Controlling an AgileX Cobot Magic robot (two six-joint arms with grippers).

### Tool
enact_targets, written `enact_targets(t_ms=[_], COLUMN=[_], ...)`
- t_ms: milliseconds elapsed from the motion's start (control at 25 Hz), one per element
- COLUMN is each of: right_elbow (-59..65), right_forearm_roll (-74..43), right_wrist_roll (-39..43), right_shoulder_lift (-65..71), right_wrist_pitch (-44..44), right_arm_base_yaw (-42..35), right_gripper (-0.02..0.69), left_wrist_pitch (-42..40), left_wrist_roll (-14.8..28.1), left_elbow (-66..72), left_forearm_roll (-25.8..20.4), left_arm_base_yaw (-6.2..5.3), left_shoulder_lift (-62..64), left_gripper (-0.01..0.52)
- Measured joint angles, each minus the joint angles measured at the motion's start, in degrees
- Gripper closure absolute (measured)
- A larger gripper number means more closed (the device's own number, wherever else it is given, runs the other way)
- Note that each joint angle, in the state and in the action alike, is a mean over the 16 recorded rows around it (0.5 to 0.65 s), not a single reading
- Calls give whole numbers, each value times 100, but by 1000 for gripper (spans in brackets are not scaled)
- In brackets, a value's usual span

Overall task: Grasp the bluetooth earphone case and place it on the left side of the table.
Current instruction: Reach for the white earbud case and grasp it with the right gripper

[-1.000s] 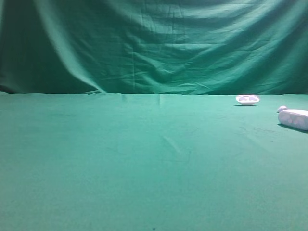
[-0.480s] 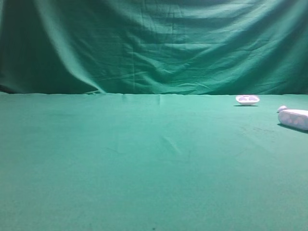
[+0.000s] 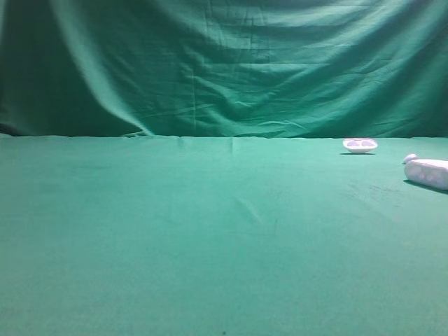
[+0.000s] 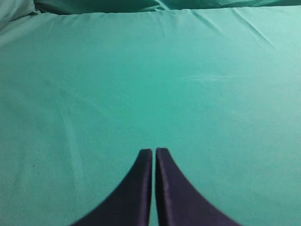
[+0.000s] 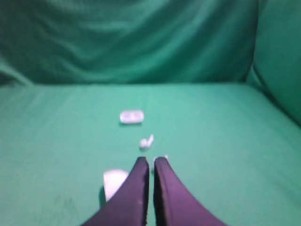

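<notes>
Across the last second nothing has shifted in the high view: the bluetooth earphone case (image 3: 428,173) lies where it lay, at the far right edge of the green surface (image 3: 210,238), partly cut off by the frame. A tiny white lump (image 3: 410,158) sits just beside its far-left end, and the shallow white tray (image 3: 360,145) rests farther back, apart from both. No arm shows in this view in any of the three pictures, so the reach has evidently not begun.

The left gripper (image 4: 154,151) hangs over bare cloth with its dark tips pressed nearly together, closed on nothing. The right gripper (image 5: 151,161) is likewise closed and empty; its view is blurred. In that view the case (image 5: 114,182) appears as a white shape on the cloth just left of the gripper and partly hidden behind it, with the small lump (image 5: 146,141) a little beyond the tips and the tray (image 5: 131,116) farther off.

The lack of change suggests the task sits at its very start: the case is ungrasped and rests on the right, the opposite side from its goal. The right gripper looks the nearer one, and it would have to open before it could close around the case.
</notes>
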Motion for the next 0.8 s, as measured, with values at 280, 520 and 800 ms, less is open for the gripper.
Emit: enact_targets(t_ms=[280,520,800], right_elbow=[-519,-1431,-2597], right_forearm_roll=[47,327,827], right_wrist_roll=[72,213,-17], right_shoulder_lift=[538,1738,3642], right_wrist_pitch=[-346,1096,2906], right_arm_base_yaw=[0,0,122], right_gripper=[665,665,665], left_wrist_pitch=[0,0,0], left_wrist_roll=[0,0,0], left_elbow=[0,0,0], left_forearm_roll=[0,0,0], left_arm_base_yaw=[0,0,0], left_shoulder_lift=[0,0,0], left_gripper=[514,514,514])
